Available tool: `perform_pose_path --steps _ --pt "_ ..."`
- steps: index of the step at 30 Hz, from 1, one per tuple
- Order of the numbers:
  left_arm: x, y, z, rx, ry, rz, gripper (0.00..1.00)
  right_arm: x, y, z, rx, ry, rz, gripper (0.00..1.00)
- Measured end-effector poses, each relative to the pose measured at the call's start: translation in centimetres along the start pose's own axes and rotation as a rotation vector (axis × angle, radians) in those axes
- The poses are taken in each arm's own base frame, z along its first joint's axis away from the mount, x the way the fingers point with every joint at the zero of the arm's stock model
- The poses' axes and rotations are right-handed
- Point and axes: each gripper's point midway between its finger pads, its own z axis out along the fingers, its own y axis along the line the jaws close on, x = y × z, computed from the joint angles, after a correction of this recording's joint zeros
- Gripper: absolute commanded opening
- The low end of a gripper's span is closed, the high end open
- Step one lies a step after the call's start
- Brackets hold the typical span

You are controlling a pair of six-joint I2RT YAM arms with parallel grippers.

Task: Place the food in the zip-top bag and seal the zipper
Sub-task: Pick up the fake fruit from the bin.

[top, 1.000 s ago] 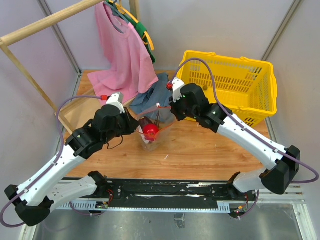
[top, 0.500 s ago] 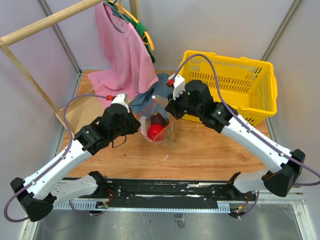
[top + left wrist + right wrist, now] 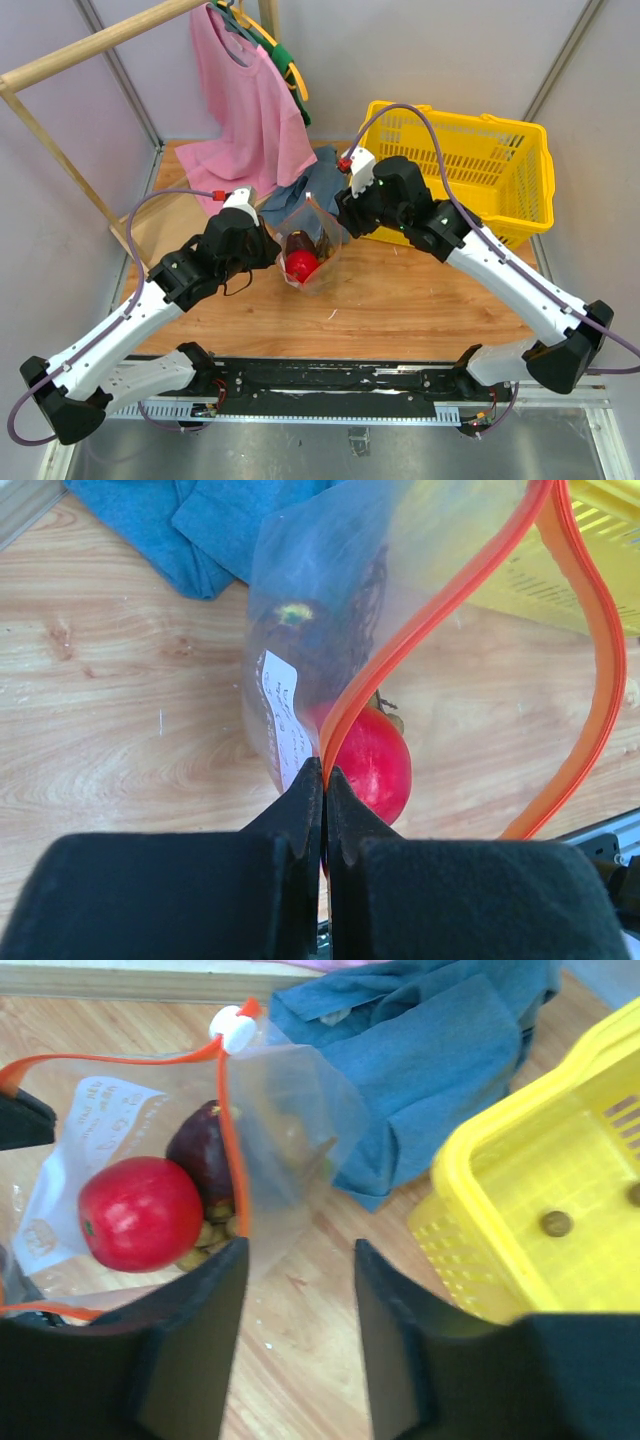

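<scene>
My left gripper (image 3: 324, 778) is clenched on the zipper (image 3: 440, 610). The strip runs toward my right gripper (image 3: 300, 1250), which is released, with the bag (image 3: 290, 1120) mouth gaping just ahead-left.

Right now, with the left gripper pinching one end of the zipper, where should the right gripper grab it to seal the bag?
Probably the white slider, at the end of the zipper away from the left gripper. It stands proud of the thin strip. Bring the open right gripper down from above, one finger on each side.
</scene>
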Motion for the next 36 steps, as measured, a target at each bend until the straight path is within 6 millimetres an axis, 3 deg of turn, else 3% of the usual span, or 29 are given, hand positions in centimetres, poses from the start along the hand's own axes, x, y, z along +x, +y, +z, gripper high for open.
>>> perform_pose_path --steps 2,6,10,12,17,22,26,36 --pt "0.0 0.0 0.0 0.001 -0.002 0.001 0.00 -0.5 -0.9 -0.5 0.017 -0.002 -0.004 0.62" --pt "0.0 0.0 0.1 0.004 -0.006 0.003 0.00 -1.9 -4.0 -2.1 0.089 -0.009 0.007 0.68" --pt "-0.1 -0.1 0.1 0.005 -0.008 0.006 0.00 -1.9 -8.8 -3.7 0.208 0.013 0.055 0.73" --pt "-0.1 0.0 0.1 0.005 -0.010 0.009 0.00 -1.0 -11.5 -4.4 0.282 0.044 0.090 0.75" --pt "-0.4 -0.1 -0.1 0.014 -0.022 0.019 0.00 3.3 -18.9 -5.8 0.463 0.160 0.209 0.83" --pt "-0.5 0.1 0.0 0.009 -0.034 0.026 0.00 7.6 -24.6 -6.7 0.574 0.260 0.325 0.88" --pt "-0.4 0.2 0.1 0.010 -0.036 0.039 0.00 10.5 -27.4 -6.4 0.585 0.321 0.407 0.91" --pt "-0.4 0.2 0.4 0.018 -0.047 0.060 0.00 18.0 -31.4 -5.2 0.584 0.523 0.577 0.95"
